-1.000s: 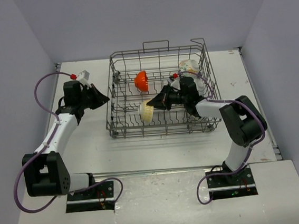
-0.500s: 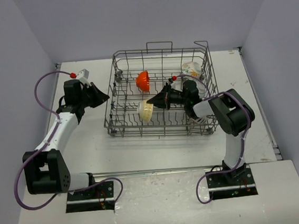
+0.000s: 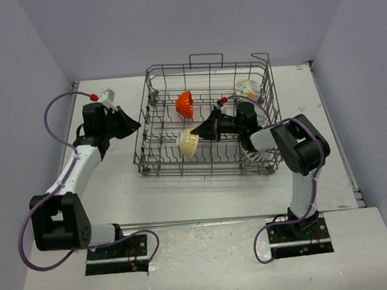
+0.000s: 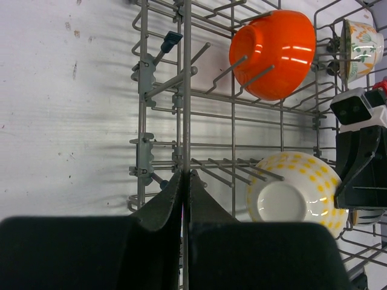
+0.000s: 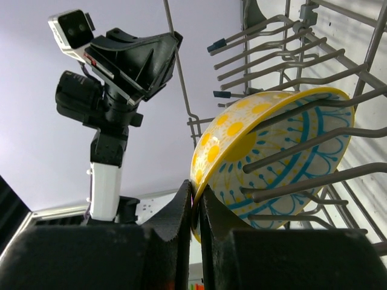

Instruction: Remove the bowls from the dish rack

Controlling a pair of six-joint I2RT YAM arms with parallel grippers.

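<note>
Item: yellow-dotted bowl (image 5: 272, 151), tilted among tines (image 5: 284, 154) in the dish rack (image 4: 186, 90) — rim pinched by the closed right gripper (image 5: 195, 187). Rack edge wire is clamped by the left gripper (image 4: 186, 175). Recommended — bowl lifted clear of the tines, rack braced.

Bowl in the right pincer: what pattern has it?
The bowl: yellow dots outside, blue lines inside; clearest in right wrist view.

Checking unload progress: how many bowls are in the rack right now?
3 clearly in the dish rack: orange bowl back left, yellow-dotted bowl front left, pinched by the right gripper, floral bowl back right corner. The right arm may hide more.
</note>
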